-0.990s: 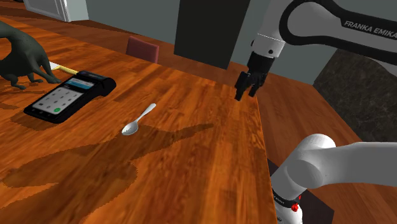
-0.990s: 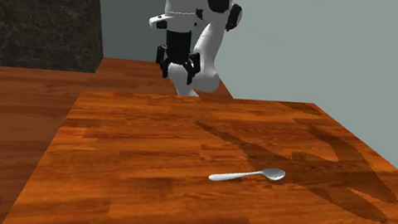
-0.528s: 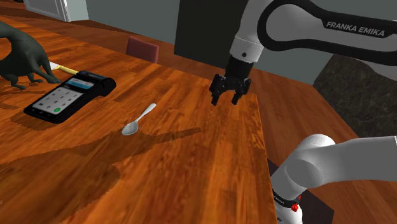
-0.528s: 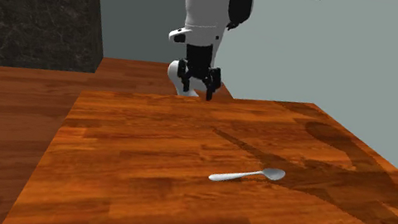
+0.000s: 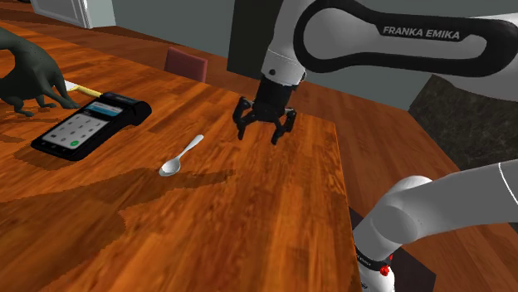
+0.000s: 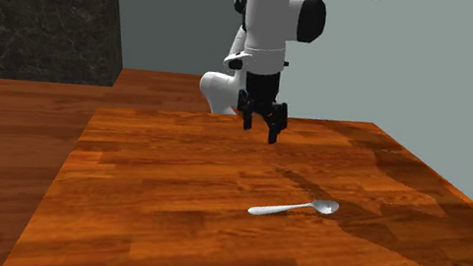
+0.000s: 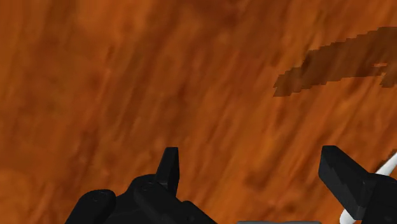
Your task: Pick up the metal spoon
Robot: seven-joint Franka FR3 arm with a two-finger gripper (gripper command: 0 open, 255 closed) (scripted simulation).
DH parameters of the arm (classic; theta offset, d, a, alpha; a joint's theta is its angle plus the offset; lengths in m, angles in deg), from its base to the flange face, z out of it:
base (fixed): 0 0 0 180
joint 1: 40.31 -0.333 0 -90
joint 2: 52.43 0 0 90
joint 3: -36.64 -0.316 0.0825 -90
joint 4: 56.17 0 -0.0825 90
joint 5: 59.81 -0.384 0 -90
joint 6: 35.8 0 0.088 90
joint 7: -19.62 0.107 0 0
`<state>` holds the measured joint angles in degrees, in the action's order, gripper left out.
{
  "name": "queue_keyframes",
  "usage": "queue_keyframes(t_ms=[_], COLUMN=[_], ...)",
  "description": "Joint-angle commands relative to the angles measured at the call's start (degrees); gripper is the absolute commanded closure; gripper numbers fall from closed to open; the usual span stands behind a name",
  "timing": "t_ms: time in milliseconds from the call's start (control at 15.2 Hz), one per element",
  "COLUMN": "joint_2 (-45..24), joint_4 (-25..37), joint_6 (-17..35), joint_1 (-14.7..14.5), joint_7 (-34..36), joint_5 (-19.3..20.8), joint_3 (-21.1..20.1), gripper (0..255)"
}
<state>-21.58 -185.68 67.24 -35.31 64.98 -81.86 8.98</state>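
One small silver metal spoon lies flat on brown wooden table, near black card terminal. All-black two-finger gripper hovers above table, apart from spoon, fingers spread, empty. Nothing grasped yet; reach, descent, grip, lift remain.

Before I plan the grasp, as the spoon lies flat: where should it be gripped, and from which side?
Probably mid-handle, from straight above, open pincer across it: the spoon lies flat on the table, and its handle is narrower than the bowl.
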Motion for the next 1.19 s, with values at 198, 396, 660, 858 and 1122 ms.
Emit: queue_keyframes(t_ms=[198,396,660,858,1122], joint_2=[-9.8,-16.6,-27.3,-32.1,-32.8], joint_4=[6.8,11.6,19.0,21.6,19.1], joint_6=[5.7,8.9,12.5,14.2,17.2], joint_1=[3.1,5.0,6.6,6.0,5.8], joint_7=[14.1,22.9,35.9,41.2,41.2], joint_5=[0.4,3.1,10.1,13.8,14.2], joint_3=[-7.6,-11.9,-16.8,-17.6,-17.7], gripper=[0,0,0,0,0])
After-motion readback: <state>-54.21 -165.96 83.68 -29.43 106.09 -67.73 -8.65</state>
